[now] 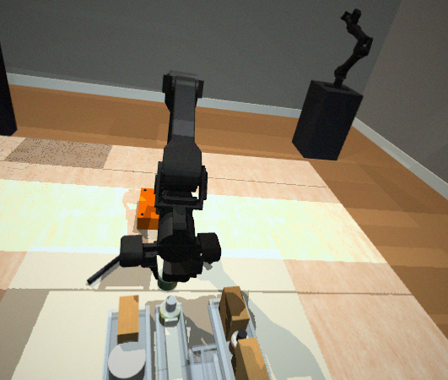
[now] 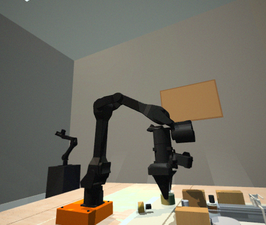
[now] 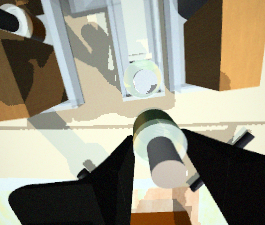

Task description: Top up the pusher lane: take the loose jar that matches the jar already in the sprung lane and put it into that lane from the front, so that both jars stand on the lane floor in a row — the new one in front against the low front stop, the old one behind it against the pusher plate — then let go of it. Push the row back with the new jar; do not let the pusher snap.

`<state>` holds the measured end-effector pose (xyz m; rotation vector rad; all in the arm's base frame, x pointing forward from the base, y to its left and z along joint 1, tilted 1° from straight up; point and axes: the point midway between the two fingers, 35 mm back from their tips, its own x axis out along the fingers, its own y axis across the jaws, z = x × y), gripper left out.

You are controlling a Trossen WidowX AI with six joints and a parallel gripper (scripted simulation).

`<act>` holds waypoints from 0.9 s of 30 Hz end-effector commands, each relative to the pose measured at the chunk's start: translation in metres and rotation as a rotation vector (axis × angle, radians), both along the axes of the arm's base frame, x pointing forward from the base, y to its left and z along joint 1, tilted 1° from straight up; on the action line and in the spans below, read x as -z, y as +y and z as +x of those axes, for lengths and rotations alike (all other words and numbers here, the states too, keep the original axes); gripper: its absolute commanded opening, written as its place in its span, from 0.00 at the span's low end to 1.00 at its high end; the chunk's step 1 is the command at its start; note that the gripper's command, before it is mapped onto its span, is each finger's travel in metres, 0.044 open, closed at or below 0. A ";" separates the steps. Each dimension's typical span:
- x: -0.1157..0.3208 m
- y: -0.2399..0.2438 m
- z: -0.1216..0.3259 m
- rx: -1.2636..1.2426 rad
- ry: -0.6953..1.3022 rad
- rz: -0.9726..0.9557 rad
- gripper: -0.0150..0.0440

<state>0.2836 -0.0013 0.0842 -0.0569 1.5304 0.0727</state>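
My gripper (image 1: 167,275) (image 2: 168,196) (image 3: 156,136) is shut on a green jar (image 1: 167,285) (image 2: 171,199) (image 3: 147,120) with a grey cap, held upright. The jar is outside the sprung lane, just off its front end. The sprung lane (image 1: 159,346) (image 3: 169,45) holds a matching jar (image 1: 170,313) (image 3: 142,77) with a grey cap, standing at the front close behind the low front stop (image 3: 143,98). A pale plate edge (image 3: 139,56) shows right behind that jar. Whether the held jar touches the table is hard to tell.
Neighbouring lanes hold tan boxes (image 1: 127,317) (image 1: 234,312) (image 2: 191,215) (image 3: 239,40), a black-capped jar (image 1: 240,337) (image 2: 211,205) (image 3: 24,24) and a pale round container (image 1: 126,360) (image 2: 225,220). An amber jar (image 2: 141,207) lies on its side near the orange arm base (image 1: 147,211) (image 2: 82,212).
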 end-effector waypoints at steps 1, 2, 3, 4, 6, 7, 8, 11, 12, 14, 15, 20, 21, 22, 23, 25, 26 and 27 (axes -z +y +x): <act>0.005 0.004 0.000 0.002 -0.003 0.004 0.25; 0.006 0.004 0.001 0.002 -0.003 0.004 0.25; 0.008 0.004 0.001 0.002 -0.003 0.004 0.25; 0.011 0.004 0.001 0.002 -0.003 0.004 0.25; 0.018 0.004 0.002 0.002 -0.003 0.004 0.25; 0.021 0.004 0.002 0.002 -0.003 0.004 0.25; 0.025 0.004 0.002 0.002 -0.003 0.004 0.25; 0.028 0.004 0.002 0.002 -0.003 0.004 0.25; 0.028 0.004 0.002 0.002 -0.003 0.004 0.25; 0.028 0.004 0.002 0.002 -0.003 0.004 0.25; 0.028 0.004 0.003 0.002 -0.003 0.004 0.25; 0.027 0.004 0.005 0.002 -0.003 0.004 0.25; 0.027 0.004 0.006 0.002 -0.003 0.004 0.25; 0.027 0.004 0.006 0.002 -0.003 0.004 0.25; 0.027 0.004 0.007 0.002 -0.003 0.004 0.25; 0.027 0.004 0.008 0.002 -0.003 0.004 0.25; 0.027 0.005 0.008 0.002 -0.003 0.004 0.25; 0.027 0.005 0.009 0.002 -0.003 0.004 0.25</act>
